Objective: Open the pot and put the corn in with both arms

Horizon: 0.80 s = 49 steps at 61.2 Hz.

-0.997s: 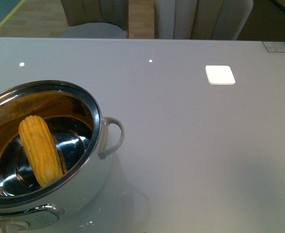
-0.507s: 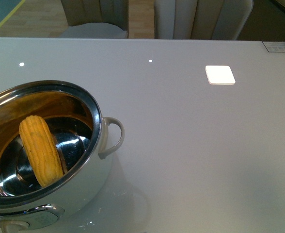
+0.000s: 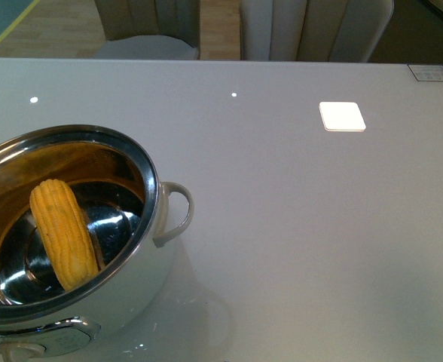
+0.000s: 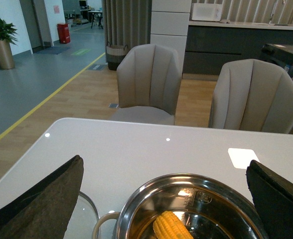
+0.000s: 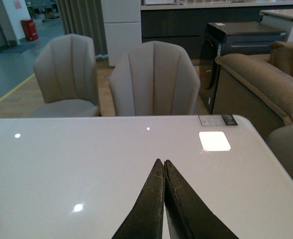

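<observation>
The corn lies inside the uncovered pot; left pincer spread wide, right pincer pressed together.

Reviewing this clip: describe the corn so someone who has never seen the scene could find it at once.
Start at the white table and look to its near left side, where a large round cream-white pot with a loop handle stands open. The corn lies inside, leaning against the shiny steel wall. It is the only yellow, ridged thing there, much smaller than the pot.
</observation>
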Tool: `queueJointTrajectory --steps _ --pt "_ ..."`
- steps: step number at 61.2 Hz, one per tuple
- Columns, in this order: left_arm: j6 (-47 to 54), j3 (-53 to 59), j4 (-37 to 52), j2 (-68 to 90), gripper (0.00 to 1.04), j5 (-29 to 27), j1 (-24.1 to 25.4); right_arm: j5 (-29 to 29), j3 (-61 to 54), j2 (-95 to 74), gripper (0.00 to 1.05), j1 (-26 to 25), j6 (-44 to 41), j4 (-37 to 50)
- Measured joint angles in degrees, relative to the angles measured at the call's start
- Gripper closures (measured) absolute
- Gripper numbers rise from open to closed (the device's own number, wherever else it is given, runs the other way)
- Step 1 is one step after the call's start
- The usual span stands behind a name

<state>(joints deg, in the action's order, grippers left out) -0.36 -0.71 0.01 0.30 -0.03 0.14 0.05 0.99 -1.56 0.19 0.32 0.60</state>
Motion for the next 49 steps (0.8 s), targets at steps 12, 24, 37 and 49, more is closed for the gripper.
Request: queueJointTrajectory --steps 12,24,37,49 --pt "0.0 0.0 0.0 0.0 0.07 0.0 0.0 0.0 0.0 1.1 1.03 0.0 0.0 -0.5" --pt "0.0 0.0 0.0 0.0 0.07 0.0 0.0 0.0 0.0 1.2 0.73 0.0 -0.1 -0.5" --pt "0.0 0.0 0.0 0.0 0.07 0.0 0.0 0.0 0.0 1.2 0.36 0.0 -0.1 -0.5" --pt "0.0 0.0 0.0 0.0 0.07 0.0 0.0 0.0 0.0 1.2 0.09 0.0 0.0 -0.5"
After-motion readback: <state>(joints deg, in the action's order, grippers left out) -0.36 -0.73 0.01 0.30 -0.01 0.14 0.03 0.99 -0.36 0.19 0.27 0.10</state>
